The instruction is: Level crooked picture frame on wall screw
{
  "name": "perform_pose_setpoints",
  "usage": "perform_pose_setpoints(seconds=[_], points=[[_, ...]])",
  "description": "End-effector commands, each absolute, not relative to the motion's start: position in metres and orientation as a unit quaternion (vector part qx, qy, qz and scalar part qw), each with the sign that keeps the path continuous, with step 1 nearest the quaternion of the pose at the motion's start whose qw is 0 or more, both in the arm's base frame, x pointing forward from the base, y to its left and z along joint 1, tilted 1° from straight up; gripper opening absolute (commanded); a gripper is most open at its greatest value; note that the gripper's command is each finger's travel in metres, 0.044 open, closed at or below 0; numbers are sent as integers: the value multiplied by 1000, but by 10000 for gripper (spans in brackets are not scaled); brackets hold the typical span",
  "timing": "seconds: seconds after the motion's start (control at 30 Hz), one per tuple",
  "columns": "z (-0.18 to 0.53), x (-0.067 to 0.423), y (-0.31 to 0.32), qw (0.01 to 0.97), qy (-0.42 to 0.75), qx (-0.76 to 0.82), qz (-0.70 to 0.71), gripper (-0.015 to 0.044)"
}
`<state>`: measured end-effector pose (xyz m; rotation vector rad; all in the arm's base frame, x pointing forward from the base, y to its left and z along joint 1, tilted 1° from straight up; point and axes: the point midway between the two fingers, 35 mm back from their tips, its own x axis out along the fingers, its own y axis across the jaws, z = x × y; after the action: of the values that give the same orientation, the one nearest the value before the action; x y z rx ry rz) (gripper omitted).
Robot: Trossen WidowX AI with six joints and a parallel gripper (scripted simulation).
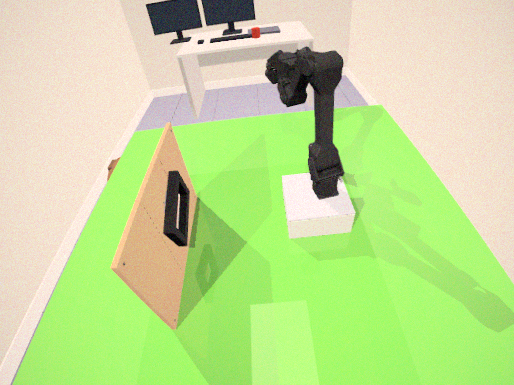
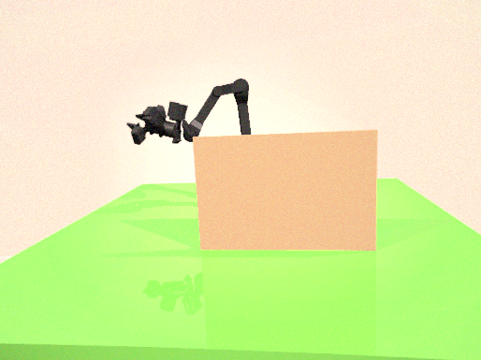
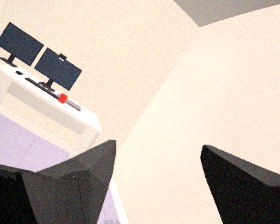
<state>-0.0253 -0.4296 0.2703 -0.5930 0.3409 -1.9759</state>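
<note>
A black picture frame [image 1: 175, 237] hangs on the sloping face of a tan wooden board [image 1: 145, 233] [image 2: 287, 190] that stands on the green floor. From this side angle I cannot judge its tilt. In the exterior view only the board's bare back shows and the frame is hidden. My gripper [image 1: 274, 72] [image 2: 133, 132] [image 3: 159, 150] is open and empty. It is high in the air, well away from the frame, and points toward the desk and the room's far corner. The wrist view shows its two dark fingers against the walls and the desk.
The arm stands on a white block [image 1: 317, 213] to the right of the board. A white desk [image 1: 240, 48] [image 3: 44, 106] with two monitors [image 1: 200, 13], a keyboard and a red cup [image 1: 255, 32] [image 3: 63, 97] stands at the back wall. Walls close in on both sides.
</note>
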Motion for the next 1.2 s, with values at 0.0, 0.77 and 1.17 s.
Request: perform_pose_setpoints(seconds=[0.0, 0.77, 1.17], points=[[270, 31, -414, 562, 88, -214, -794, 260], [245, 268, -164, 858, -134, 130, -478, 260], [218, 263, -27, 887, -139, 343, -277, 260]])
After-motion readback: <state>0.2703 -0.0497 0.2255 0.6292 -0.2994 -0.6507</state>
